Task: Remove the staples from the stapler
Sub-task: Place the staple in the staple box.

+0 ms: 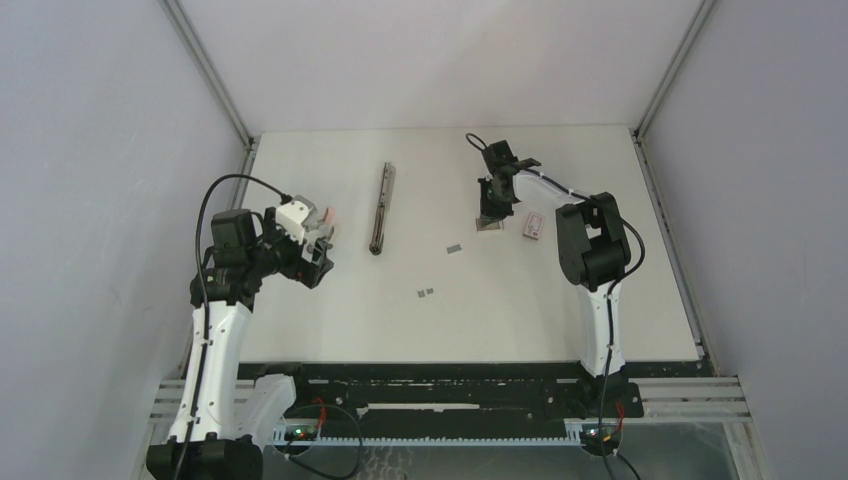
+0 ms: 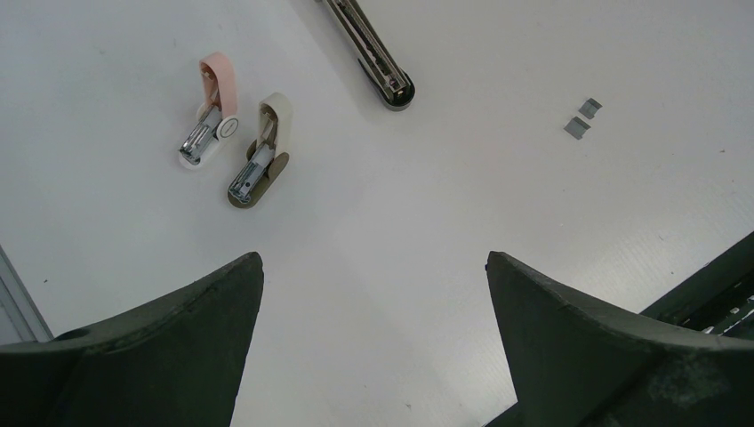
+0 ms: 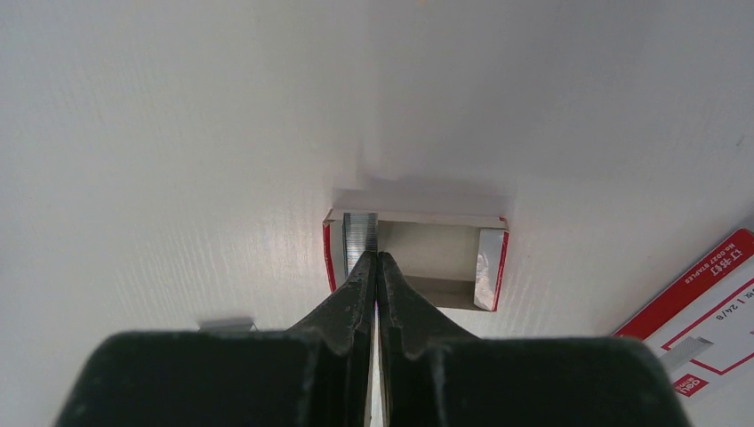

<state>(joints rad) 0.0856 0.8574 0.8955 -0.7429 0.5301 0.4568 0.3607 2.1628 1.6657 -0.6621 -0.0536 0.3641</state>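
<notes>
White tabletop (image 1: 560,310) fills the space between plain grey walls. At its near left the left arm is bent at the elbow, and the left gripper (image 2: 373,267) hangs above the surface with its jaws spread wide and nothing between them. The right arm reaches to the far side, and the right gripper (image 3: 376,258) points down into an open red-and-white box (image 3: 413,218). Its jaws are pressed together, tips at a strip of staples (image 3: 360,236) standing against the box's left wall; whether they pinch it I cannot tell. The large stapler (image 1: 381,208) lies unfolded into one long bar, between the arms and apart from both. Loose staple bits (image 1: 424,292) lie near the middle. A second box (image 1: 534,226) sits just right of the open one. Two small staplers (image 2: 236,142), one pink and one cream, lie side by side ahead of the left gripper.
</notes>
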